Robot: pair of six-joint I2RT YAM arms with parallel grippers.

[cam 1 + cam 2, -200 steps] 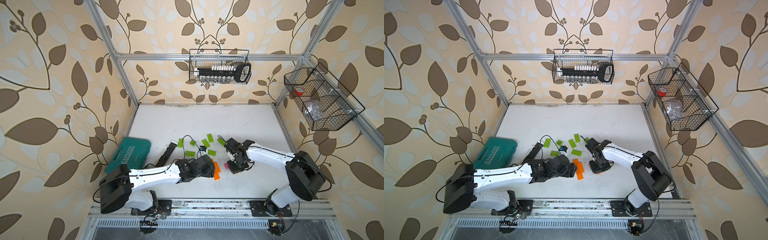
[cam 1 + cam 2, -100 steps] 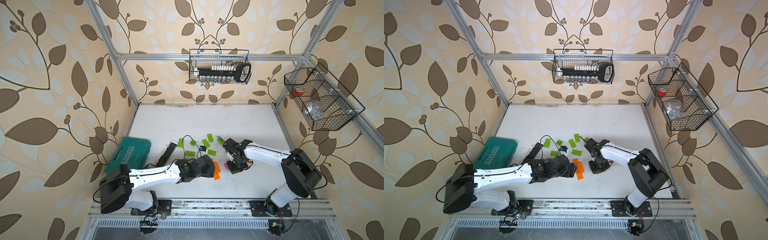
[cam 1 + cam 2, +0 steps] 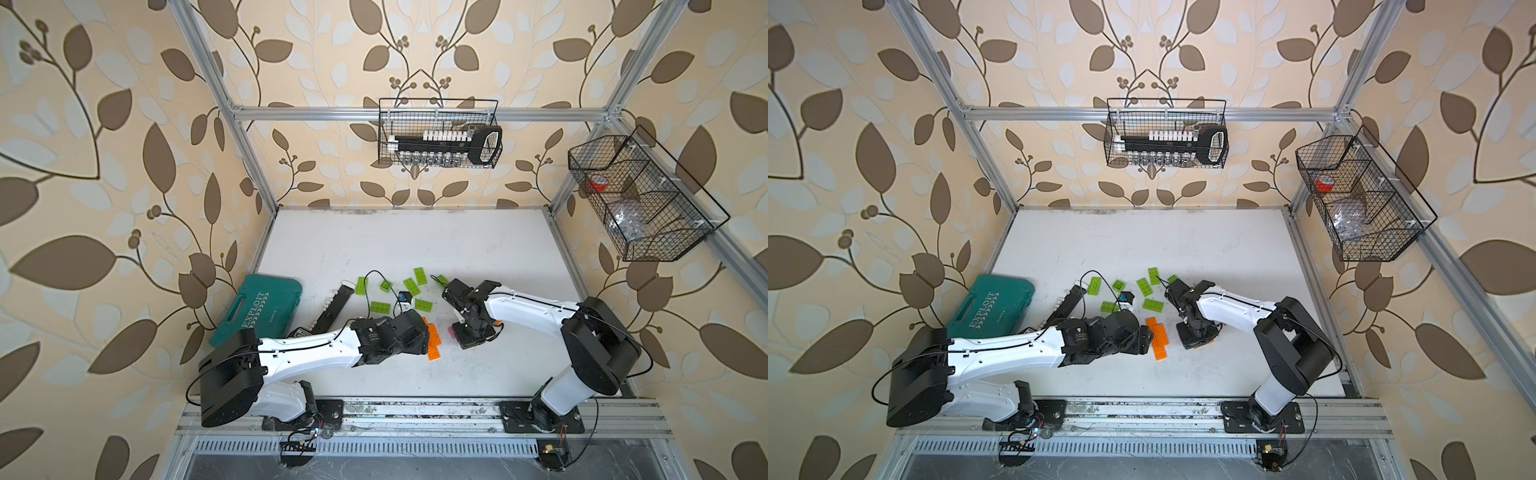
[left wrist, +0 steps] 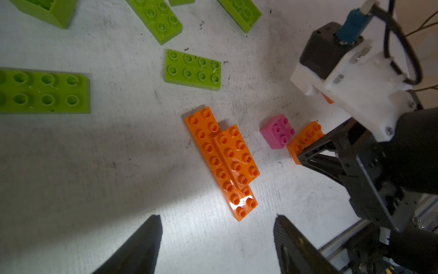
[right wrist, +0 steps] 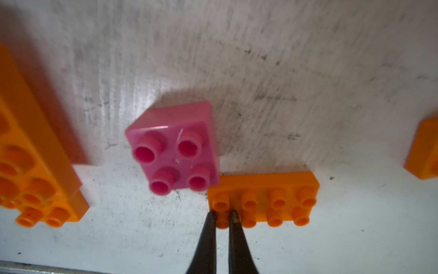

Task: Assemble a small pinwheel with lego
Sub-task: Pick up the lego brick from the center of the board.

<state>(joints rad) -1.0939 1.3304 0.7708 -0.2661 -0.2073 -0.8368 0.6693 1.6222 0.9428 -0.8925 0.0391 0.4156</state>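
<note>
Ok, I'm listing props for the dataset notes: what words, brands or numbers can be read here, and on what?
"EXPLOIT": white letters on the lid of the teal case, beside a row of chevrons.
Smaller print next to it on the same lid: too small to read.
Lego bricks: no readable marking in the wrist views.
</note>
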